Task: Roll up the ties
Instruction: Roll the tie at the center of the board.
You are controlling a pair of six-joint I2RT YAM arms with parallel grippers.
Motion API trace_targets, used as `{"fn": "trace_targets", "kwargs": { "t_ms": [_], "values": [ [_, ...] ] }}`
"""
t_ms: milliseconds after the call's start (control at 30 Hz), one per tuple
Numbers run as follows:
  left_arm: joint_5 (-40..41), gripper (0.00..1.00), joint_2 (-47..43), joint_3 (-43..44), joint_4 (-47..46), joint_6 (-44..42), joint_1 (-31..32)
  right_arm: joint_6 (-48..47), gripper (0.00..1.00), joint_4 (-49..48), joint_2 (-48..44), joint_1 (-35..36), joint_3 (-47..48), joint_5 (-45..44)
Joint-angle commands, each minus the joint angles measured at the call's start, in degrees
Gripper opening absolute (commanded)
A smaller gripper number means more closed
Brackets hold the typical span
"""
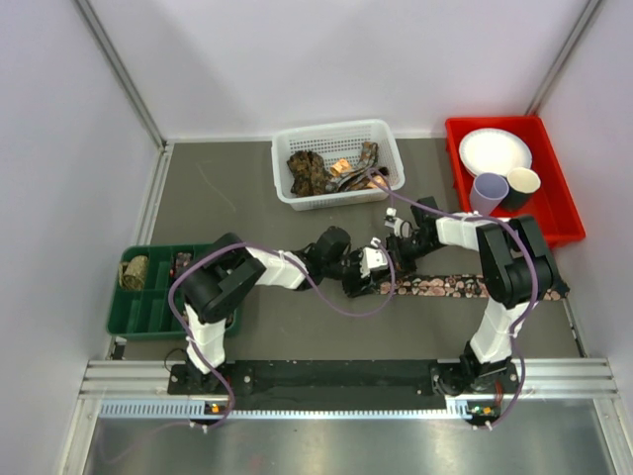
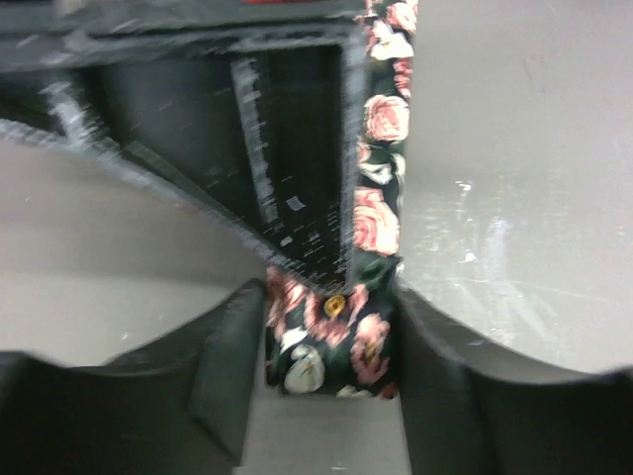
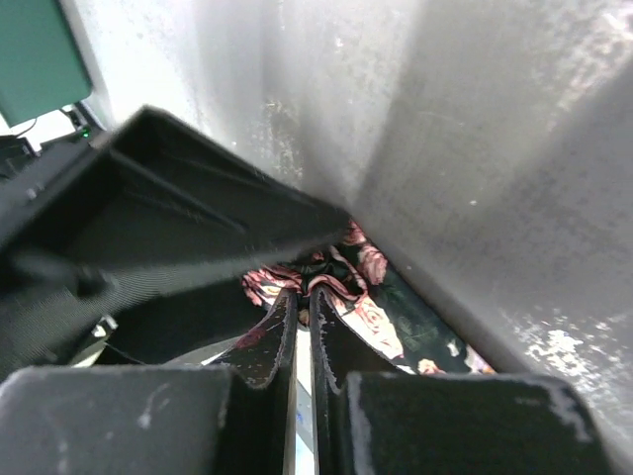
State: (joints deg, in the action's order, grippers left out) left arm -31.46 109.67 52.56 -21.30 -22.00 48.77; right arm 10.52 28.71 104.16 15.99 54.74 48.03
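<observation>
My left gripper (image 2: 331, 332) was open around the rose-print tie (image 1: 445, 287) at its soft coil, the flat strip lying toward 3 o'clock across the matte grey table (image 1: 257, 198). My right gripper (image 3: 302, 317) had its fingers pressed almost together at the fabric.

The tie (image 1: 450, 287) stretched toward the counter's right edge is dark, near black-green, printed with pink roses. At the far edge, the white mesh basket (image 1: 334, 129) holds bundled ties (image 1: 315, 173) in brown and olive with orange patches. In the far right corner are a red tray (image 1: 559, 213), a white plate (image 1: 495, 150), a lavender cup (image 1: 488, 191) and a cream cup (image 1: 522, 182). At the left edge is a green bin (image 1: 148, 312).
</observation>
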Motion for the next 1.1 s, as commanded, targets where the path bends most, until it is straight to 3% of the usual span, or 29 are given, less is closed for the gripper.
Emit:
{"fn": "trace_targets", "kwargs": {
  "t_ms": [0, 67, 233, 433, 667, 833, 900, 933, 1000, 1067],
  "values": [
    [-0.43, 0.64, 3.45, -2.63, 5.05, 3.36, -2.63, -3.84, 0.00, -0.32, 0.87, 0.54, 0.19, -9.87],
    [-5.16, 0.73, 2.66, -4.65, 0.93, 5.37, -3.86, -4.46, 0.00, -0.50, 1.40, 0.62, 0.28, -12.43],
    [-10.63, 0.76, 3.45, -8.07, -14.01, 9.60, -5.70, -4.81, 0.00, 0.47, 2.36, 0.89, 0.72, -16.38],
    [-15.55, 0.75, 7.31, -9.05, -26.40, 13.64, -5.97, -5.08, 0.00, 3.72, 2.98, 1.24, 1.51, -23.67],
    [-17.14, 0.66, 12.23, -8.26, -34.94, 18.22, -4.83, -4.72, 0.00, 4.60, 3.95, 2.20, 2.48, -26.93],
    [-14.51, 0.43, 13.12, -7.38, -33.20, 16.92, -3.69, -4.28, 0.00, 4.69, 4.12, 2.38, 3.09, -27.56],
    [-13.28, 0.39, 12.07, -7.03, -26.28, 13.06, -2.99, -4.72, 0.00, 6.00, 4.12, 2.38, 3.88, -24.59],
    [-11.62, 0.36, 10.23, -6.51, -21.99, 7.12, -2.63, -5.59, 0.00, 6.88, 4.03, 2.38, 5.19, -23.78],
    [-6.08, 0.35, 8.82, -4.06, -8.49, 1.98, -1.76, -6.56, 0.00, 10.64, 4.03, 2.29, 7.12, -20.98],
    [-1.61, 0.32, 8.11, -2.03, -0.62, -2.07, -1.75, -8.67, 0.07, 13.11, 2.72, 1.33, 9.68, -18.25]
  ]
}}
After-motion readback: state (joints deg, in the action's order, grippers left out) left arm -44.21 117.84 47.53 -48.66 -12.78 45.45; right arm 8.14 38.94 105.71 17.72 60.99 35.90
